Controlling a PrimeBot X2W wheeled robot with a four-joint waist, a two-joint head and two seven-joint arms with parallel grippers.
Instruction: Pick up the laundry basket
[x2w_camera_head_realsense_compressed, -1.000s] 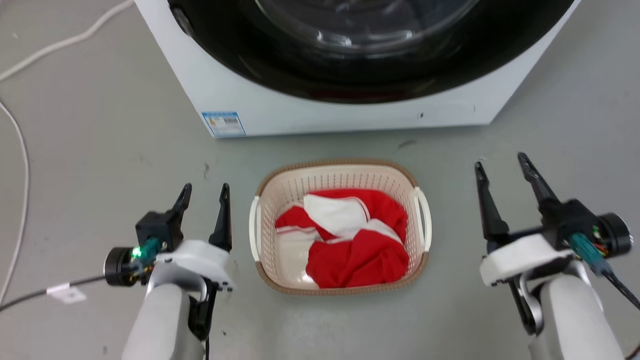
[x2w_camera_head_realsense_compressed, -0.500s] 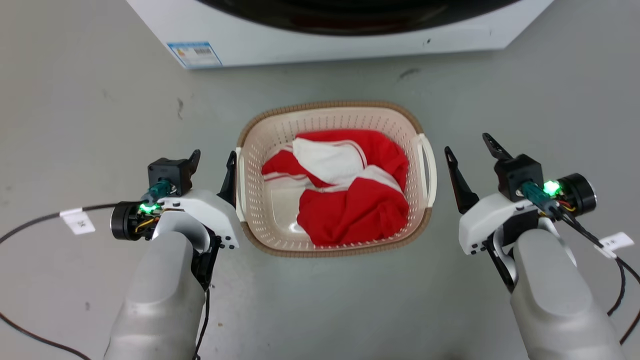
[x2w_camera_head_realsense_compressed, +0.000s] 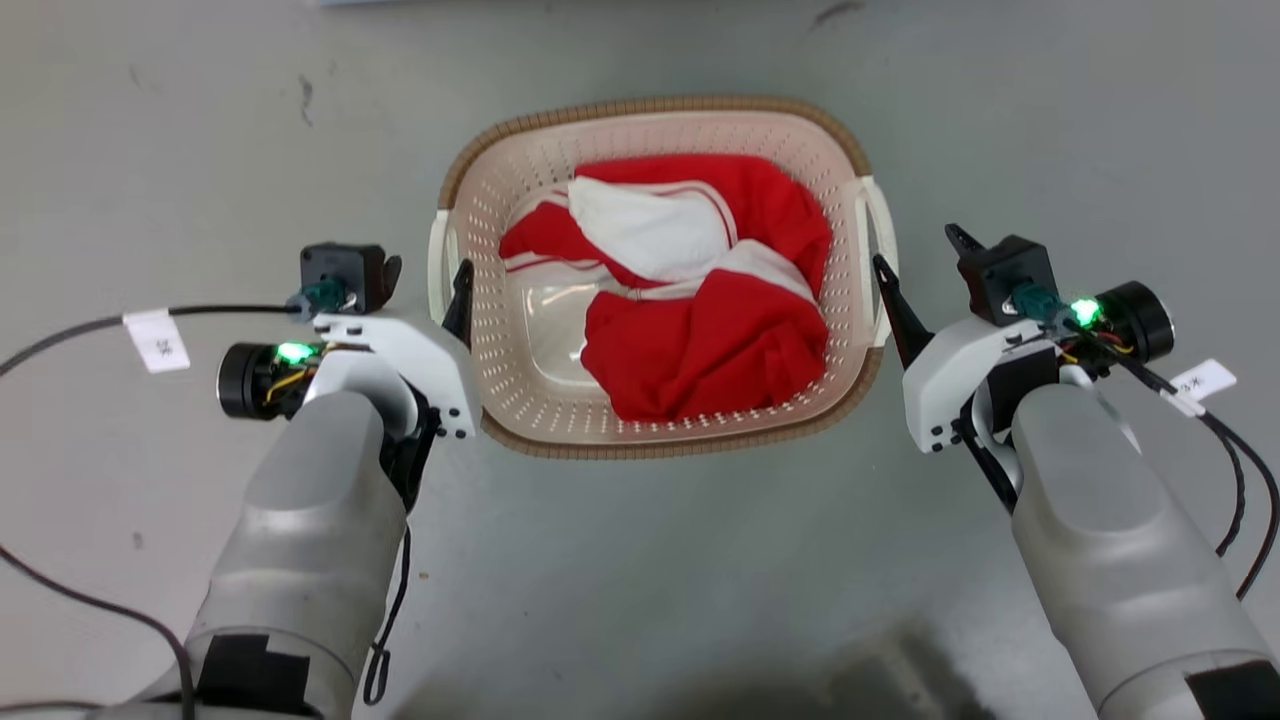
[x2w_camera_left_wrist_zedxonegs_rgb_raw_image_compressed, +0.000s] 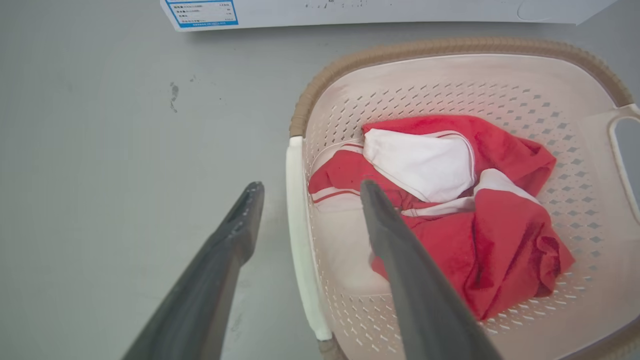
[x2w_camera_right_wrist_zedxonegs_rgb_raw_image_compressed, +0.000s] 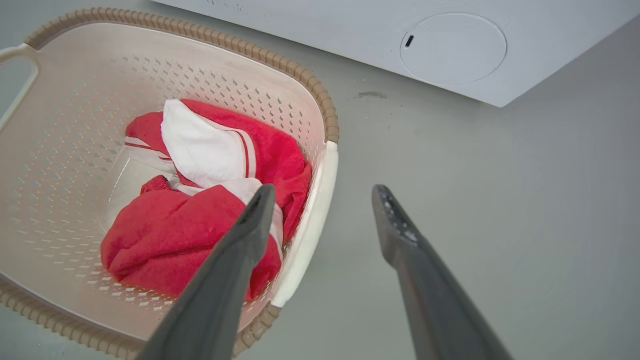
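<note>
Head view: we see the small cream-white perforated plastic laundry basket (x2w_camera_head_realsense_compressed: 655, 104) with its brown woven-look rim, sitting on the grey floor (x2w_camera_head_realsense_compressed: 640, 560) between the two arms. A crumpled red-and-white garment (x2w_camera_head_realsense_compressed: 705, 345) lies inside. The left gripper (x2w_camera_head_realsense_compressed: 428, 270) is at the basket's left side and the right gripper (x2w_camera_head_realsense_compressed: 917, 250) at its right side. Both are spread wide and hold nothing.

Left wrist view: the two dark fingers straddle the left white handle (x2w_camera_left_wrist_zedxonegs_rgb_raw_image_compressed: 299, 235), one outside over the floor, the other over the basket interior. There is a gap on both sides, and we can't tell any contact.

Right wrist view: it's mirrored. The right white handle (x2w_camera_right_wrist_zedxonegs_rgb_raw_image_compressed: 311, 220) lies between the spread fingers, inner finger over the garment, outer over the floor. The white washing machine base (x2w_camera_right_wrist_zedxonegs_rgb_raw_image_compressed: 350, 35) is beyond.

We judge this as pre-grasp, aligned but not gripped. The next move calls for closing both grippers on the handles, perhaps after dropping a touch lower. Then both arms should lift together and level so the basket doesn't tip.
</note>
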